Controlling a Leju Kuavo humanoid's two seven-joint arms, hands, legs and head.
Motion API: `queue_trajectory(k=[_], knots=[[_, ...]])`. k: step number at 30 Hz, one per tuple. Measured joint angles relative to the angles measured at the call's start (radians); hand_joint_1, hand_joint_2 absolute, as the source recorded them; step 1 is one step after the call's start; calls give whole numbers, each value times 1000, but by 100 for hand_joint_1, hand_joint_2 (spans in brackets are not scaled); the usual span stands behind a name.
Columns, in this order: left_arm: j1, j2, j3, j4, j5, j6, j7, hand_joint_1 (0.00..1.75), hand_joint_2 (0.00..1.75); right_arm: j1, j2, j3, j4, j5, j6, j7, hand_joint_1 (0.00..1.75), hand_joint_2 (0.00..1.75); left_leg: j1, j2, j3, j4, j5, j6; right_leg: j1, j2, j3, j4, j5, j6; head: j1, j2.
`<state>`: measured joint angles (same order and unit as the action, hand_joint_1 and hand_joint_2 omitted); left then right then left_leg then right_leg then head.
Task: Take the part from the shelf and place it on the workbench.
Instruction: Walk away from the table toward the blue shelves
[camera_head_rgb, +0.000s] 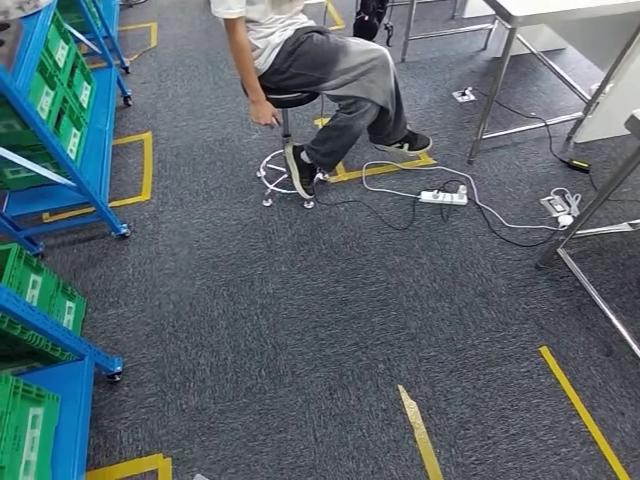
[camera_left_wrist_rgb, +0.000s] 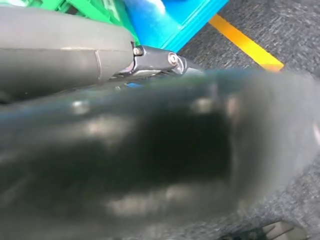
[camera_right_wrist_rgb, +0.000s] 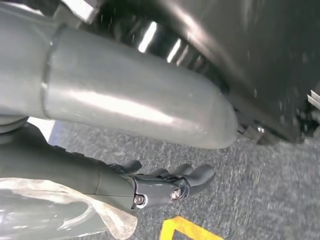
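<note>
Right hand (camera_right_wrist_rgb: 166, 185) hanging over carpet, fingers straight, gripping nothing — left hand (camera_left_wrist_rgb: 154, 62) blurred, can't tell. Blue shelf (camera_head_rgb: 72, 300) passing alongside — part not picked yet, I'd say.

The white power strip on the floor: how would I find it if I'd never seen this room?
Start at the person on the stool. On the grey carpet beside their black shoes lies the power strip, long and white, trailing white and black cables, unlike the small flat adapter by the table legs.
</note>
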<state>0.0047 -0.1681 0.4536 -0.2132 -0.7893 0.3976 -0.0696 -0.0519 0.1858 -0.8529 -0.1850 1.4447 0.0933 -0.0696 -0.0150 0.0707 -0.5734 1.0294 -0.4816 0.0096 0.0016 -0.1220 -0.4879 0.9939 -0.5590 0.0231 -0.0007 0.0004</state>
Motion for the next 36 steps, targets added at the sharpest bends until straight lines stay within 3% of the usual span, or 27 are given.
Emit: queue_trajectory(k=[1,2,4,6,7,8,9,11,13,15,17,19,21,23,24,25,26,28,30,32,34,36], knots=[[2,0,0,0,-6,-1,1,0,0,-3,1,5,0,3,1,3,0,0,0,-11,0,-3,0,6,0,-12,8,-1,-3,4,0,0],[5,1,1,0,-16,-4,3,0,0,-6,2,9,0,3,1,4,0,0,1,-22,1,-7,1,11,-1,-8,12,1,-8,9,1,0],[9,2,-1,0,-40,-12,7,0,0,-11,2,13,0,-3,-4,0,0,0,6,-43,4,-15,7,23,-5,43,-4,47,-40,18,5,0],[7,3,-4,0,-60,-18,4,0,0,-11,2,14,0,-10,-10,-9,0,0,9,-66,3,-17,10,30,-8,104,-69,171,-97,23,11,0],[6,4,-6,0,-66,-20,2,0,0,-10,2,14,0,-12,-12,-11,0,0,10,-80,2,-17,10,31,-8,115,-107,238,-118,24,12,0],[5,5,-7,0,-71,-21,1,0,0,-9,2,14,0,-15,-13,-13,0,0,10,-95,3,-17,10,31,-9,119,-136,282,-122,25,12,0],[6,7,-8,0,-75,-20,-1,0,0,-8,2,14,0,-18,-15,-14,0,0,10,-110,4,-16,9,31,-10,121,-149,289,-105,26,12,0],[6,10,-10,0,-82,-15,-10,0,0,-8,0,13,0,-30,-20,-16,0,0,11,-140,7,-14,8,29,-14,135,-123,195,-25,26,12,0],[3,13,-11,0,-84,-8,-22,0,0,-8,-2,12,0,-44,-24,-20,0,0,11,-167,3,-8,5,21,-20,182,-78,73,29,24,12,0],[0,15,-11,0,-85,-4,-29,0,0,-8,-3,9,0,-53,-26,-23,0,0,13,-190,-6,-4,8,9,-21,207,-54,25,31,19,12,0],[2,17,-11,0,-86,-5,-31,0,0,-10,-5,6,0,-56,-27,-24,0,0,17,-204,-13,-3,11,-2,-20,187,-47,18,34,8,11,0],[1,17,-12,0,-91,-10,-30,0,0,-9,-7,4,-1,-57,-29,-24,0,0,15,-165,-30,32,-14,-12,-21,161,-42,12,39,-5,5,0],[-4,15,-14,0,-101,-17,-29,0,0,-5,-10,4,-1,-58,-32,-21,0,0,14,-108,-79,141,-73,-19,-19,128,-39,8,38,-14,-2,0],[-9,11,-21,1,-117,-27,-22,0,0,0,-14,2,-1,-63,-35,-17,0,0,18,-86,-129,253,-117,-24,-17,93,-37,9,34,-19,-3,0],[-8,9,-26,2,-126,-33,-15,0,0,1,-15,0,-1,-67,-37,-14,0,0,20,-82,-135,269,-114,-25,-16,78,-36,9,32,-19,-3,0],[-7,8,-31,4,-135,-39,-7,0,0,1,-17,-3,-1,-71,-39,-12,0,0,21,-77,-122,249,-95,-25,-16,65,-34,9,30,-19,-3,0],[-5,8,-35,5,-142,-44,0,0,0,0,-18,-6,-1,-73,-40,-11,0,0,21,-67,-93,194,-63,-24,-15,53,-31,9,28,-17,-3,0],[-7,8,-43,6,-147,-50,8,0,0,0,-20,-10,-1,-75,-41,-10,0,0,16,-22,-25,63,-13,-17,-12,30,-24,10,21,-9,-3,0],[-11,8,-48,6,-149,-54,10,0,0,0,-22,-12,-1,-75,-41,-9,0,0,8,3,3,2,-4,-8,-7,8,-19,10,15,1,-3,0],[-11,9,-50,7,-148,-54,12,0,0,-4,-23,-13,-1,-75,-41,-8,0,0,6,-15,2,-3,-3,2,-7,-9,-12,7,11,11,-3,0],[-9,10,-51,8,-140,-49,13,0,0,-8,-26,-13,-2,-75,-43,-6,0,0,10,-37,5,-11,2,14,-11,27,-20,29,-10,21,0,0],[-12,9,-50,8,-130,-42,8,0,0,-8,-31,-14,-3,-76,-44,-2,0,0,14,-60,6,-15,5,23,-14,90,-69,129,-64,27,6,0]])
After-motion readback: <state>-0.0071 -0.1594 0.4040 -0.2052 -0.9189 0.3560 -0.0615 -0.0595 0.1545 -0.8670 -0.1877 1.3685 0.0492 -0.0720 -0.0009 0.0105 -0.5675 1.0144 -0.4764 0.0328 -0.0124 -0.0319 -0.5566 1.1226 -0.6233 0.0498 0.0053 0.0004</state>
